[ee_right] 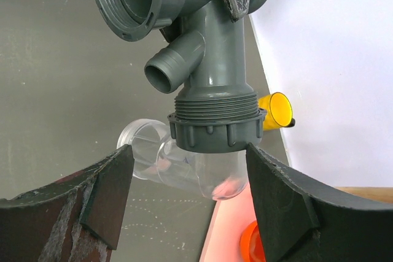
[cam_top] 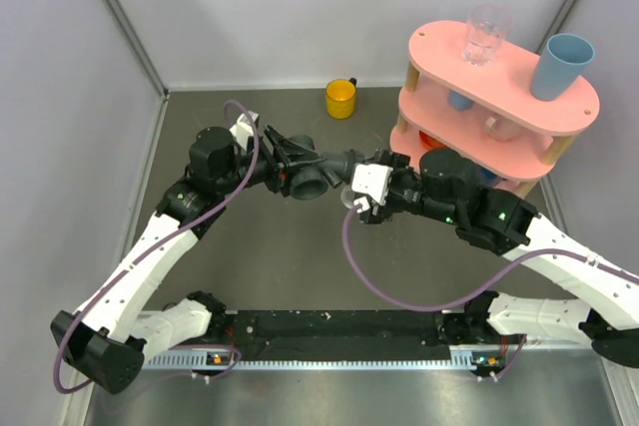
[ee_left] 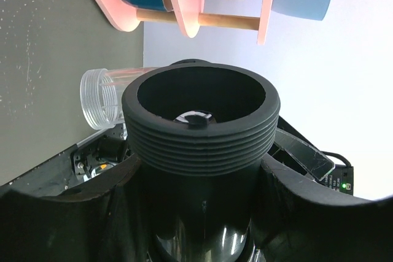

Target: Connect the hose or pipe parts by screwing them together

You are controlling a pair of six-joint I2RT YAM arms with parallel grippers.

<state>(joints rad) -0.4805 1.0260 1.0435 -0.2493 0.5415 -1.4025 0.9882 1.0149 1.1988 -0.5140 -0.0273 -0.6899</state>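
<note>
Left gripper [ee_left: 199, 182] is clenched on the fitting [ee_left: 201, 133], held mid-air at centre of the top view. Right gripper [ee_right: 189, 170] straddles the collar at the end of the fitting's leg; grip unconfirmed. Collar [ee_right: 215, 132] meets the leg threads. Recommend aligning axes, pressing lightly and turning squarely to avoid cross-threading.

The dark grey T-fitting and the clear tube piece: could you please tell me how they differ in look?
The dark grey T-fitting is opaque; the clear tube piece is see-through. The T-fitting branches into several openings, one a ribbed side spout; the clear tube piece shows a single tube. Both have round, threaded ends.
</note>
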